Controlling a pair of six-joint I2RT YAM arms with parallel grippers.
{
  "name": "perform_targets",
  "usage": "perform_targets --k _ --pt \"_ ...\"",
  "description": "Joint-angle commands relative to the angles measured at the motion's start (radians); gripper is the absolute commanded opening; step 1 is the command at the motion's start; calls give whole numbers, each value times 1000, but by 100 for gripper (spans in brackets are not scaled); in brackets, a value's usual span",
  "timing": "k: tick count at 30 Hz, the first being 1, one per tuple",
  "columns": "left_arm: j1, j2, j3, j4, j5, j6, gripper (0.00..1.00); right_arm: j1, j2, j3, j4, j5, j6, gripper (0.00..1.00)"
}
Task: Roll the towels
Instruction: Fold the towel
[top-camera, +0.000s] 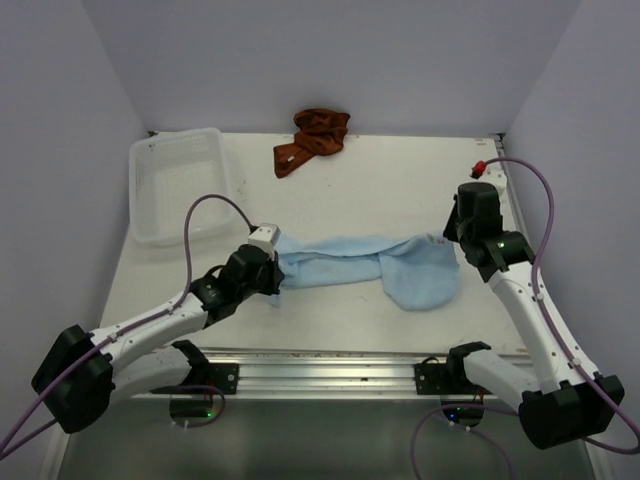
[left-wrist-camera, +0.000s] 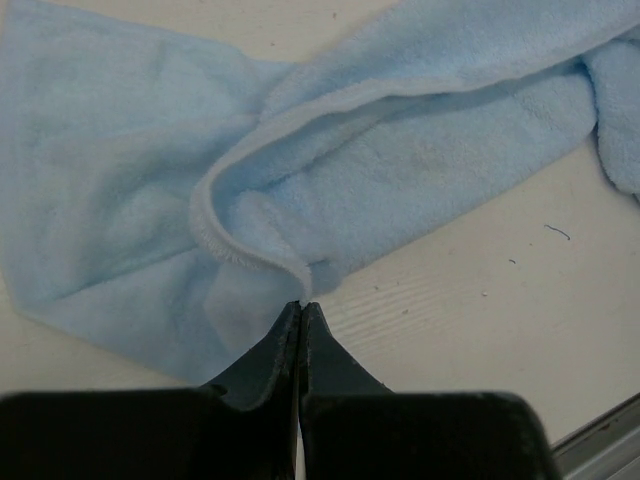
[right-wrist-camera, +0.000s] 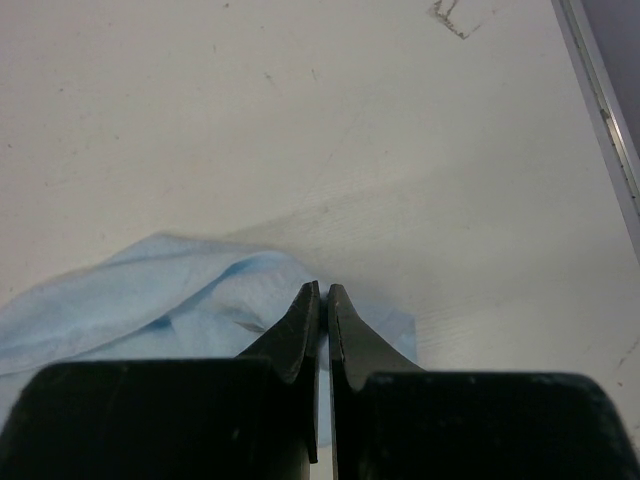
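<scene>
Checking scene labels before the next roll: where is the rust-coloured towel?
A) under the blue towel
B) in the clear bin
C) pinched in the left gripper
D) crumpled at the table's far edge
D: the rust towel lies bunched at the far edge of the table, right of the clear bin and well apart from the blue towel.

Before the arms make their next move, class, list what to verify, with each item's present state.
1. Left gripper shut on the blue towel: ok.
2. Right gripper shut on the towel's other end: ok.
3. Blue towel flat enough to roll: not ok, twisted and bunched mid-length.
4. Red towel clear of the work: ok, crumpled at the table's back edge.
5. Plastic bin clear of both grippers: ok, back left.
</scene>
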Motion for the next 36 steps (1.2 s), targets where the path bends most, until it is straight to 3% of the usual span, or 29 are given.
perform_targets --k 1,5,8,11,12,15,25,36 --pt "-12 65 11 175 81 28 0 -4 12 -14 45 -4 6 0" --pt "-14 108 14 233 106 52 0 -6 19 -32 56 -16 3 0" --pt "-15 113 12 249 107 63 6 -6 24 -46 64 -23 -2 0" --pt "-17 108 8 226 107 65 27 -6 27 -52 68 -29 -5 0" --pt "-17 91 5 215 109 63 41 -6 27 -56 73 -33 -5 0" --pt "-21 33 -23 194 106 54 54 -6 32 -61 79 -46 -5 0" --pt "-29 -142 -75 76 150 8 56 -6 19 -70 82 -47 -8 0" --pt "-93 -88 -153 46 66 -84 55 -7 21 -75 82 -49 -11 0"
